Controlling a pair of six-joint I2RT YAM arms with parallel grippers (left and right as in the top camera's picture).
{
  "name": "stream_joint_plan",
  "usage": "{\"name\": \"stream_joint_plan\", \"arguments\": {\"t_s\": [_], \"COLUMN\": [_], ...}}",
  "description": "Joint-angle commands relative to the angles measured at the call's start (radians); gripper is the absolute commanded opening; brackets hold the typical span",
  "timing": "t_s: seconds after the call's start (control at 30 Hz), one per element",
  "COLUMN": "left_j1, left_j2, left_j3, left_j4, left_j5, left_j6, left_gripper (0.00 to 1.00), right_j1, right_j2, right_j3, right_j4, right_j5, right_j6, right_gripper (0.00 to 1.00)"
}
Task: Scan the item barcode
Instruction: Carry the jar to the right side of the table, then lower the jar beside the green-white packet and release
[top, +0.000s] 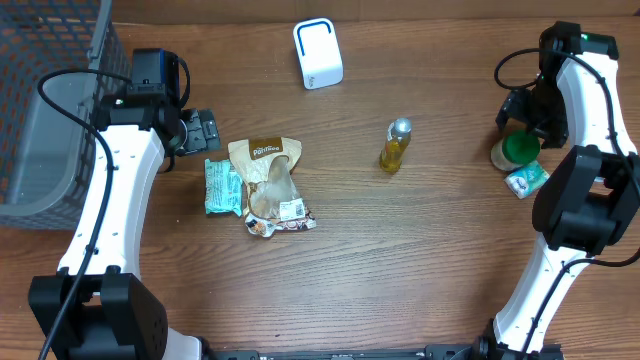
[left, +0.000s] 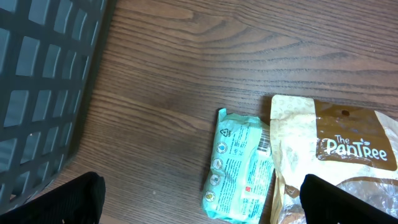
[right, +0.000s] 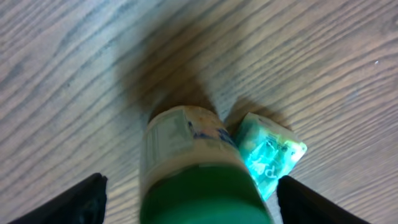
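- Overhead view: I am looking down on a wooden bench (top: 400, 260). A white box (top: 317, 55), which I take to be the scanner, is standing at the far edge, facing the middle so that an item can be shown to it.
- A small oil bottle (top: 396, 145) is standing upright near the centre. A tan snack bag (top: 265, 170) and a teal packet (top: 222, 187) are lying flat side by side on the left, beside a grey basket (top: 50, 110).
- The right arm (top: 590, 110) is reaching over a green-lidded jar (top: 518, 150) at the far right, with a small teal sachet (top: 527, 180) touching the jar. I am judging the jar to be the item for scanning. It is sitting well apart from the scanner.
- Left wrist view: the left jaws are standing wide apart and holding nothing. They are hanging over the teal packet (left: 239, 168) and the edge of the snack bag (left: 336, 149), with the basket (left: 43, 81) to one side. This arm appears to be waiting out of the way.
- Right wrist view: the right jaws are spread apart on either side of the jar (right: 186, 155) without touching it. The jar is resting on the bench on its own, and the grip has just been released. The sachet (right: 270, 152) is crowding one side, which could catch a finger.
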Motion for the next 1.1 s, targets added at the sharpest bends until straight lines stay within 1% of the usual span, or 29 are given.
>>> {"name": "stream_joint_plan", "arguments": {"t_s": [0.0,0.1,0.2,0.23,0.4,0.43,0.47,0.57,0.73,1.07], "left_j1": [0.002,0.002,0.002,0.002,0.002,0.002,0.002,0.002,0.002,0.002], "left_j2": [0.002,0.002,0.002,0.002,0.002,0.002,0.002,0.002,0.002,0.002], "left_j3": [0.017,0.017,0.017,0.017,0.017,0.017,0.017,0.017,0.017,0.017], "left_j4": [-0.002,-0.002,-0.002,-0.002,-0.002,-0.002,-0.002,-0.002,-0.002,-0.002], "left_j5": [-0.009,-0.009,-0.009,-0.009,-0.009,-0.009,-0.009,-0.009,-0.009,-0.009], "left_j6": [0.014,0.014,0.014,0.014,0.014,0.014,0.014,0.014,0.014,0.014], "left_gripper": [1.0,0.99,1.0,0.99,0.99,1.0,0.99,0.99,1.0,1.0], "right_j1": [-0.001,-0.001,-0.001,-0.001,0.007,0.009,0.009,0.009,0.009,0.009], "right_j2": [-0.007,-0.017,-0.038,-0.048,-0.1,-0.113,-0.118,-0.122,-0.12,-0.12], "right_j3": [0.018,0.028,0.081,0.109,0.256,0.294,0.308,0.321,0.32,0.32], "right_j4": [-0.011,-0.026,-0.045,-0.056,-0.119,-0.133,-0.134,-0.121,-0.078,-0.077], "right_j5": [0.011,0.011,0.011,0.01,-0.014,-0.056,-0.084,-0.138,-0.137,-0.137], "right_j6": [0.001,0.0,-0.002,-0.002,-0.002,-0.001,-0.001,0.002,0.002,0.002], "right_gripper": [0.9,0.92,0.94,0.95,0.96,1.0,1.0,1.0,1.0,1.0]}}
